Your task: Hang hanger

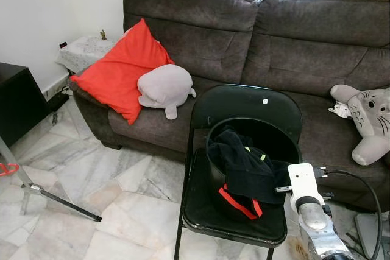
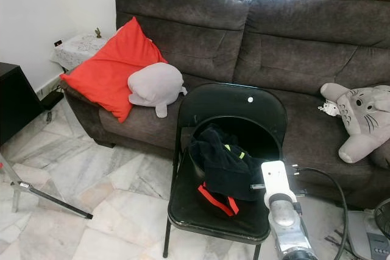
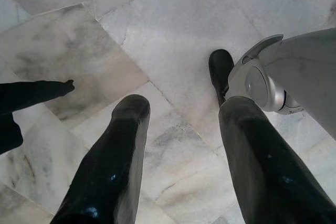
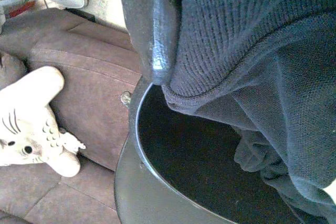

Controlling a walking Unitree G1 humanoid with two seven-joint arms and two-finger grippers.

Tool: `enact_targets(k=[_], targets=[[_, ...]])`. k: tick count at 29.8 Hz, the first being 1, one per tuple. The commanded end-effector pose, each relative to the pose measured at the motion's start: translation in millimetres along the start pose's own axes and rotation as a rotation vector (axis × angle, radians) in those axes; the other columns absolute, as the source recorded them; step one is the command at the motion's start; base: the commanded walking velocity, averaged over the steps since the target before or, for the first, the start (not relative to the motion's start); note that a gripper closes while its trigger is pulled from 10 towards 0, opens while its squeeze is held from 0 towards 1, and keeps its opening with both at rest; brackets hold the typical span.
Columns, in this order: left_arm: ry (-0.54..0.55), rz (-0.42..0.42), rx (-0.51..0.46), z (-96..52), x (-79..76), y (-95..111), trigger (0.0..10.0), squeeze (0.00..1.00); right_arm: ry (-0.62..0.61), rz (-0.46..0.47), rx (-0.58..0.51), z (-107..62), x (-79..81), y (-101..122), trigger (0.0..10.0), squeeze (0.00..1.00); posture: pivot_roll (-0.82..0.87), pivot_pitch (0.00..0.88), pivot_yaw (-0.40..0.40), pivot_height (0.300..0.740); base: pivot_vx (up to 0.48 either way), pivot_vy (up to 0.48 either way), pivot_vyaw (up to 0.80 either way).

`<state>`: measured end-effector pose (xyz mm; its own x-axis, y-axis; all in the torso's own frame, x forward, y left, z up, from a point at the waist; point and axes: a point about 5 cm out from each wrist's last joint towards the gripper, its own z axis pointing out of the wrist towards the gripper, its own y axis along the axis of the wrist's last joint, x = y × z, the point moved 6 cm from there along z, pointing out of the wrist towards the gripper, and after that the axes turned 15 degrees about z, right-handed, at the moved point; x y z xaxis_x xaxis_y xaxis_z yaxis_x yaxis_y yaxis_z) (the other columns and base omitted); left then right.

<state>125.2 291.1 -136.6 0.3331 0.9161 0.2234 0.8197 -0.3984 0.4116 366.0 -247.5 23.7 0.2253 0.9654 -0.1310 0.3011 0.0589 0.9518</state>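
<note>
Right pincer [image 4: 173, 74]: at the near right rim of the black basket [image 1: 262, 123], pressed against the dark knit garment [image 1: 244, 162]. One black finger [image 4: 149, 24] shows, with knit fabric lying against its inner side. Cannot tell whether the pincer is clenched on the fabric or released.
Right arm [image 1: 303, 187]: reaches forward from the near right, its white wrist housing over the basket's right edge; a black cable [image 1: 365, 193] loops off to the right.
Left pincer [image 3: 184, 111]: released, both fingers [image 3: 121, 150] spread well apart, pointing down at the marble floor [image 1: 91, 181] beside the robot's black foot [image 3: 220, 69].
Dark knit garment: heaped in the basket and spilling over its near rim; a red strip [image 1: 237, 202] lies at the near side of the heap.
Black basket: stands on the seat of the black folding chair [image 1: 244, 98].
Hanger: cannot be identified with certainty. A red curved item [image 1: 7, 168] sits at the far left edge, on the metal stand [image 1: 55, 199].
Sofa [image 1: 304, 41]: dark brown, just behind the chair.
On sofa, left: red cushion [image 1: 119, 68] with a grey plush [image 1: 163, 86] touching its right side.
On sofa, right: grey and white plush [image 1: 372, 120].
</note>
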Motion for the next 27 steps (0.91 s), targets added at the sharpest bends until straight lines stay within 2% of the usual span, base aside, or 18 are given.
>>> enact_targets(k=[1, 3, 4, 5, 8, 10, 12, 13, 15, 17, 19, 20, 23, 25, 26, 27], targets=[[0.000, 0.031, 0.024, -2.1, 4.1, -5.6, 10.0, 0.00, -0.032, 0.037, -0.027, 3.1, -3.8, 10.6, 0.0, 0.00, -0.01, 0.000, 0.000, 0.740, 0.000, 0.000, 0.00], [0.000, 0.032, 0.024, -2.2, 4.2, -5.5, 10.0, 0.00, -0.039, 0.046, -0.045, 3.8, -5.0, 15.4, 0.0, 0.00, -0.01, 0.000, 0.000, 0.740, 0.000, 0.000, 0.00], [0.000, 0.032, 0.024, -2.2, 4.4, -5.6, 10.0, 0.00, -0.048, 0.064, -0.095, 4.8, -5.4, 28.4, 0.0, 0.00, -0.01, 0.000, 0.002, 0.740, 0.000, 0.000, 0.00], [0.000, 0.032, 0.024, -2.2, 4.4, -5.6, 10.0, 0.00, -0.048, 0.064, -0.095, 4.8, -5.4, 28.4, 0.0, 0.00, -0.01, 0.000, 0.002, 0.740, 0.000, 0.000, 0.00], [0.002, 0.034, 0.025, -2.3, 5.0, -5.7, 10.0, 0.00, -0.060, 0.111, -0.242, 4.2, -3.4, 66.0, 0.0, 0.00, -0.01, 0.000, 0.003, 0.740, 0.000, 0.000, 0.00], [0.002, 0.035, 0.026, -2.3, 5.1, -5.7, 10.0, 0.00, -0.060, 0.117, -0.270, 3.5, -2.5, 73.1, 0.0, 0.00, -0.01, 0.000, 0.003, 0.740, 0.000, 0.000, 0.00], [0.005, 0.036, 0.025, -2.4, 5.6, -5.6, 10.0, 0.00, -0.040, 0.123, -0.404, -2.3, 8.8, 110.6, 0.0, 0.00, -0.01, 0.000, 0.005, 0.740, 0.000, 0.000, 0.00], [0.007, 0.036, 0.025, -2.4, 6.1, -5.4, 10.0, 0.00, -0.013, 0.147, -0.492, -8.7, 20.1, 138.5, 0.0, 0.00, -0.01, 0.000, 0.005, 0.740, 0.000, 0.000, 0.00], [0.008, 0.036, 0.025, -2.4, 6.2, -5.5, 10.0, 0.00, 0.005, 0.164, -0.519, -11.1, 25.6, 148.7, 0.0, 0.00, -0.01, 0.000, 0.005, 0.740, 0.000, 0.000, 0.00], [0.008, 0.038, 0.025, -2.4, 6.3, -5.4, 10.0, 0.00, 0.045, 0.142, -0.564, -15.5, 37.3, 164.5, 0.0, 0.00, -0.01, 0.000, 0.006, 0.740, 0.000, 0.000, 0.00], [0.009, 0.038, 0.026, -2.4, 6.3, -5.5, 10.0, 0.00, 0.063, 0.132, -0.579, -17.2, 42.9, 170.6, 0.0, 0.00, -0.01, 0.000, 0.005, 0.740, 0.000, 0.000, 0.00], [0.009, 0.037, 0.025, -2.3, 6.2, -5.3, 10.0, 0.00, 0.134, 0.125, -0.603, -21.7, 65.2, 187.3, 10.0, 0.00, -0.01, 0.000, 0.004, 0.740, 0.000, 0.000, 0.00], [0.009, 0.036, 0.026, -2.3, 6.2, -5.2, 10.0, 0.00, 0.195, 0.114, -0.606, -25.6, 86.1, 197.7, 10.0, 0.00, -0.01, 0.000, 0.003, 0.740, 0.000, 0.000, 0.00], [0.008, 0.036, 0.025, -2.2, 6.1, -5.1, 10.0, 0.00, 0.212, 0.121, -0.599, -26.2, 90.9, 198.5, 10.0, 0.00, -0.01, 0.000, 0.003, 0.740, 0.000, 0.000, 0.00], [0.008, 0.034, 0.026, -2.1, 5.9, -5.1, 10.0, 0.00, 0.249, 0.101, -0.577, -28.6, 106.2, 196.5, 10.0, 0.00, -0.01, 0.000, 0.000, 0.740, 0.000, 0.000, 0.00], [0.008, 0.034, 0.026, -2.1, 5.8, -5.1, 10.0, 0.00, 0.255, 0.094, -0.570, -29.5, 109.5, 195.2, 10.0, 0.00, 0.00, 0.000, 0.000, 0.740, 0.000, 0.000, 0.00]])
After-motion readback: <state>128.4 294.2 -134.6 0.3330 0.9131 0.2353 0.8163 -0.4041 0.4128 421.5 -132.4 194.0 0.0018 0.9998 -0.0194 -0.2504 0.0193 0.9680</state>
